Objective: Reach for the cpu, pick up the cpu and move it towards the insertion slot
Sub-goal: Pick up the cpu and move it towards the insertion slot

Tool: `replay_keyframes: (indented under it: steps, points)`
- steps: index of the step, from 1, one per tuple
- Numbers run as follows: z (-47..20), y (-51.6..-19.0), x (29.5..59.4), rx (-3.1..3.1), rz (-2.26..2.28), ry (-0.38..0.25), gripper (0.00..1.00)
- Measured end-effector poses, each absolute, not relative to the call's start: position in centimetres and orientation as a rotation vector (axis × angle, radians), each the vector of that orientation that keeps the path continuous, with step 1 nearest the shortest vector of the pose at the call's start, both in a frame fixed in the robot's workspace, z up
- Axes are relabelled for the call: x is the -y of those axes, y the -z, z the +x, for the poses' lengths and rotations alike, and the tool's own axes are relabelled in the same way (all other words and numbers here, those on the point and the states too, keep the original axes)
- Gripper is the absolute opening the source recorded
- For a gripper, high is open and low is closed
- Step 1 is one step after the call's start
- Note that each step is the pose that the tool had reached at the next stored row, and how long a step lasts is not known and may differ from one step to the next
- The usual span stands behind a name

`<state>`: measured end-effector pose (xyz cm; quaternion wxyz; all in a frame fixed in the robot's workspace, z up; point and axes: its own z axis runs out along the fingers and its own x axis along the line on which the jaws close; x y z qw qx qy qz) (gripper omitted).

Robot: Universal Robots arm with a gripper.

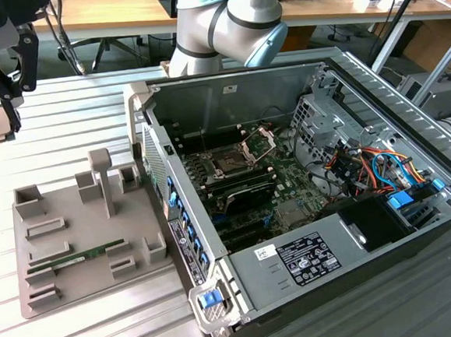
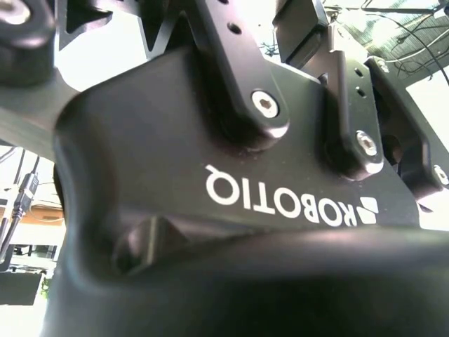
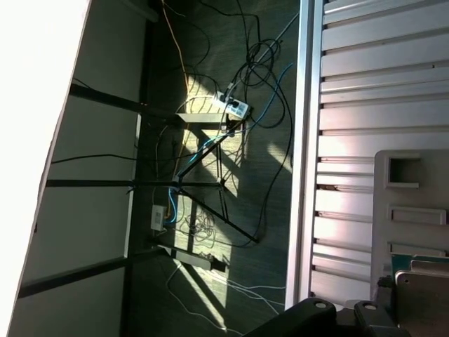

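The cpu (image 1: pixel 100 157) is judged to be the pale flat square held between the gripper's fingers, well apart from the insertion slot (image 1: pixel 230 165) inside the open computer case (image 1: pixel 228 98). The gripper (image 1: pixel 7 96) hangs off the tray's far corner at the exterior view's left, and should now carry the chip over to the insertion slot. How far its grasp is spread or closed cannot be determined, and the first wrist view cuts the tray off at its edge.
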<state>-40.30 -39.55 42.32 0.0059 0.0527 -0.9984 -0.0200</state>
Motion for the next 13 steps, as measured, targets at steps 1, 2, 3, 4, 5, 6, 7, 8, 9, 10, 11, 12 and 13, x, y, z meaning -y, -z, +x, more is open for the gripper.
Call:
replay_keyframes:
  steps: [1,2,3,4,5,6,7,8,9,10,11,12,13]
  points:
    - [-40.27,-42.32,39.55,3.125,0.165,0.062,0.55]
    - [-40.23,-42.32,39.55,3.125,0.165,0.062,0.55]
    - [-40.21,-42.32,39.55,3.125,0.165,0.062,0.55]
    - [-40.16,-42.32,39.55,3.125,0.165,0.062,0.55]
    - [-40.11,-42.32,39.55,3.125,0.165,0.062,0.55]
    - [-40.09,-42.32,39.55,3.125,0.165,0.062,0.55]
    - [-40.05,-42.32,39.55,3.125,0.165,0.062,0.55]
    - [-40.01,-42.32,39.55,3.125,0.165,0.062,0.55]
    - [-39.98,-42.32,39.55,3.125,0.165,0.062,0.55]
    - [-39.95,-42.32,39.55,3.125,0.165,0.062,0.55]
    - [-39.93,-42.32,39.55,3.125,0.165,0.062,0.55]
    - [-39.88,-42.32,39.55,3.125,0.165,0.062,0.55]
    - [-39.85,-42.32,39.55,3.125,0.165,0.062,0.55]
